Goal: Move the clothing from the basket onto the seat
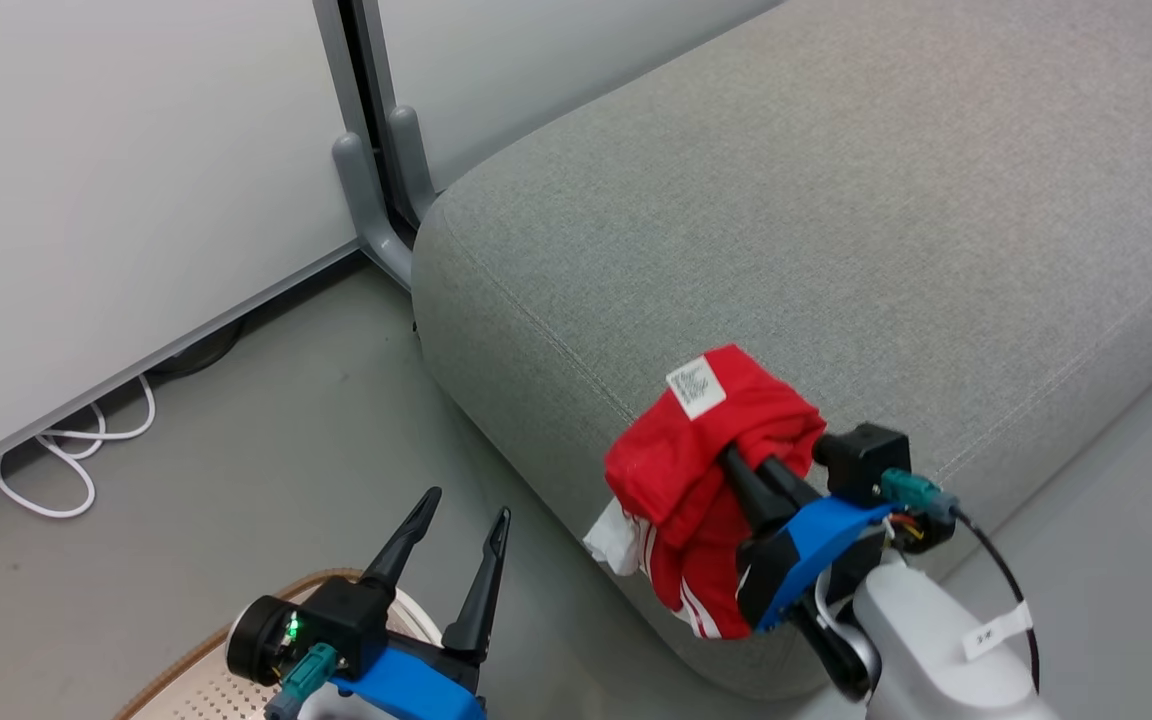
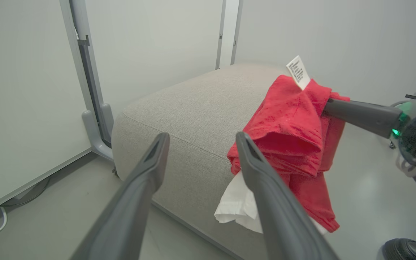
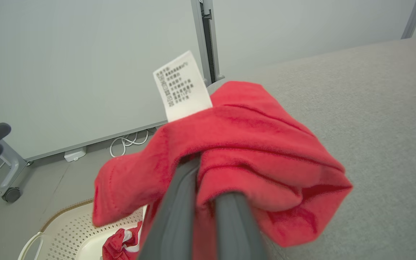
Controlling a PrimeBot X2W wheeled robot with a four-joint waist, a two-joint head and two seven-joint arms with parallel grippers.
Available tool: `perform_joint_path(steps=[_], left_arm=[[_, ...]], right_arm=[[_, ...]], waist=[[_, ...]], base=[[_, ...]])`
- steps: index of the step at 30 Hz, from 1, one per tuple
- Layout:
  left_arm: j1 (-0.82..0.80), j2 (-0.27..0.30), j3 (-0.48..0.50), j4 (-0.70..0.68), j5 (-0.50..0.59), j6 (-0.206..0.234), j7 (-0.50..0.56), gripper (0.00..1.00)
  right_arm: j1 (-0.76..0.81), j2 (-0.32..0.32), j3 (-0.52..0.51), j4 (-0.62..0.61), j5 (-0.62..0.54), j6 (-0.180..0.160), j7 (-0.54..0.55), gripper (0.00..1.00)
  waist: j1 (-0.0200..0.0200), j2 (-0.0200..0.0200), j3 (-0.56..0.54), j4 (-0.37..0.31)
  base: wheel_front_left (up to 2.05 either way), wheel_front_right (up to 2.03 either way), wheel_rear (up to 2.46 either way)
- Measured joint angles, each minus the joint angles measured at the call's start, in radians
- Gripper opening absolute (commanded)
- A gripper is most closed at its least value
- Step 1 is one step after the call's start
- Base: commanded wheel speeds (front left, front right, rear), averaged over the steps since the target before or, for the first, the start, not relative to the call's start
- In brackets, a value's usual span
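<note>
My right gripper (image 1: 736, 455) is shut on a bright red garment (image 1: 701, 480) with white stripes and a white care label (image 1: 697, 387). The garment hangs over the front edge of the light-grey seat (image 1: 836, 230). In the right wrist view the red fabric (image 3: 244, 151) drapes over both fingers (image 3: 173, 216), above the seat (image 3: 374, 108). My left gripper (image 1: 464, 512) is open and empty, low at the left over the basket (image 1: 198, 670). The left wrist view looks between its fingers (image 2: 146, 169) at the seat (image 2: 193, 104) and the held garment (image 2: 287, 130). More red clothing (image 3: 119, 243) lies in the basket (image 3: 67, 231).
White wall panels with a grey post and foot (image 1: 376, 170) stand left of the seat. A white cable (image 1: 76, 450) lies on the grey floor by the wall. A dark shoe (image 2: 406, 249) shows at the lower right of the left wrist view. A wheeled stand (image 3: 9, 180) is at left.
</note>
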Motion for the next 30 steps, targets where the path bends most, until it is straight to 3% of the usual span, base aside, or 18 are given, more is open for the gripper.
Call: perform_joint_path(steps=[4, 11, 22, 30], left_arm=[[0.000, 0.006, 0.007, -0.012, 0.006, 0.000, 0.000, 1.00], [-0.087, 0.060, -0.014, -0.056, 0.041, 0.000, 0.000, 1.00], [-0.249, 0.154, -0.060, -0.156, 0.091, 0.000, 0.000, 1.00], [-0.288, 0.208, -0.056, -0.251, 0.116, 0.007, 0.024, 1.00]], right_arm=[[-0.046, -0.017, -0.011, -0.005, 0.004, 0.000, 0.000, 0.00], [-0.207, -0.115, -0.116, -0.047, 0.075, 0.000, 0.000, 0.00], [-0.420, -0.301, -0.379, -0.115, 0.119, 0.000, 0.000, 0.00], [-0.485, -0.344, -0.589, -0.143, 0.056, 0.000, 0.000, 0.00]], waist=[[0.0000, 0.0000, 0.017, 0.000], [0.0000, 0.0000, 0.134, 0.036], [0.0002, 0.0000, 0.400, 0.108], [0.0003, -0.0001, 0.593, 0.165]], base=[[0.00, 0.00, 0.00], [0.00, 0.00, 0.00], [0.00, 0.00, 0.00], [0.00, 0.00, 0.00]])
